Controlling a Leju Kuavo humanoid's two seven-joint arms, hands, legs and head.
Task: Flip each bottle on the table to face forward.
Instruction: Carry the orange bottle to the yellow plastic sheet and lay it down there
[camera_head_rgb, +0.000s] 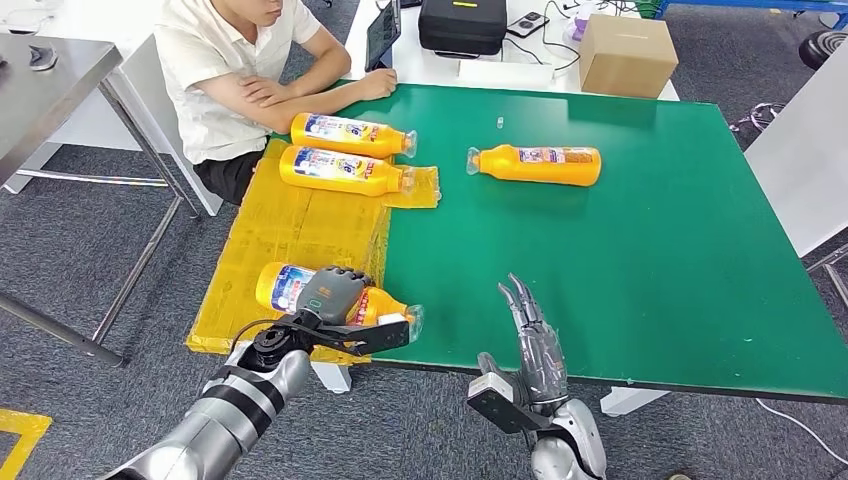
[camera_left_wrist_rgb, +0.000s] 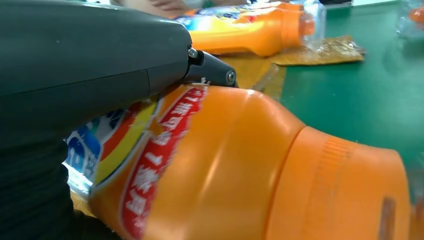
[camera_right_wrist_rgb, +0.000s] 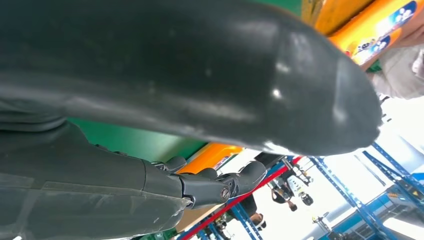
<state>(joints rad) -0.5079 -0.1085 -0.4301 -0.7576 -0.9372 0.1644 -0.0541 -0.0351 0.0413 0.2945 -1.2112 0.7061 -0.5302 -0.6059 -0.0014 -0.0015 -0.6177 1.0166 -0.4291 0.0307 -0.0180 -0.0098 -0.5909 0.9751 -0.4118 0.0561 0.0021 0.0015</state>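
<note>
Progress looks early: left hand (camera_head_rgb: 335, 292) grips the nearest bottle (camera_head_rgb: 290, 287), lower left of the frame; right hand (camera_head_rgb: 530, 335) hovers open, empty. Three bottles lie flat across the upper surface (camera_head_rgb: 650, 260).

Glossy orange plastic bottle (camera_head_rgb: 340, 302) with a shiny printed label lies at the bench's near left edge under the left hand (camera_head_rgb: 333, 295), whose casing is smooth matt grey plastic. The bench (camera_head_rgb: 650, 260) has a matt green top. Crinkled, shiny yellow plastic sheet (camera_head_rgb: 290, 225) covers its left edge. A matt brown cardboard box (camera_head_rgb: 627, 55) sits beyond the far edge. The silver arms look like brushed metal.
</note>
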